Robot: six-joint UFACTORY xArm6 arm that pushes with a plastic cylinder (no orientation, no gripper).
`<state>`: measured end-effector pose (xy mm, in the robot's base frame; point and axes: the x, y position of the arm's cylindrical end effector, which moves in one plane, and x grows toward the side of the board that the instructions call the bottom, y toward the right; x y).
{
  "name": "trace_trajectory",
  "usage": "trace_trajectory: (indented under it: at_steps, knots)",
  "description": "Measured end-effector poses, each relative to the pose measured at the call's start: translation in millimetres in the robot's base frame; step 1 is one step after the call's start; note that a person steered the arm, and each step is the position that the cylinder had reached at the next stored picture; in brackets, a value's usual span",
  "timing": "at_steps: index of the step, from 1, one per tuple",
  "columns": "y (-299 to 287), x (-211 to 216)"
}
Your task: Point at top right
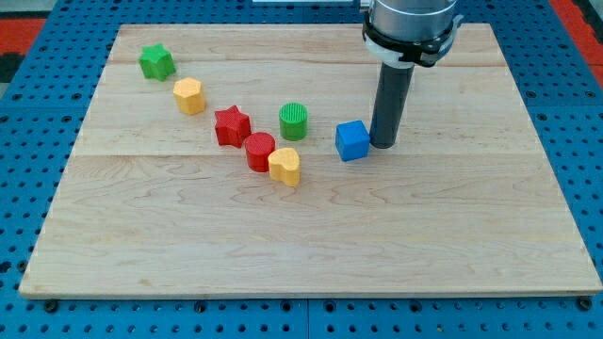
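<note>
Our tip (384, 144) stands on the wooden board (283, 245) just to the view's right of the blue cube (352, 140), seemingly touching it or nearly so, and being a bare rod it grips nothing. The place we must point at, the board's top right corner (485, 33), lies up and to the view's right of the tip, well apart from it, with open wood between. That corner has no long axis or heading of its own, so we judge that the move turns only on that diagonal direction, away from every block.
</note>
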<state>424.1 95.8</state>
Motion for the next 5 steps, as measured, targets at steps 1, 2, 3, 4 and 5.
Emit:
trace_trajectory:
  at_steps: [1,2,3,4,5]
  knots:
    - [-1,5]
    - [0,-10]
    - [12,-25]
    - [43,-73]
    - [103,-107]
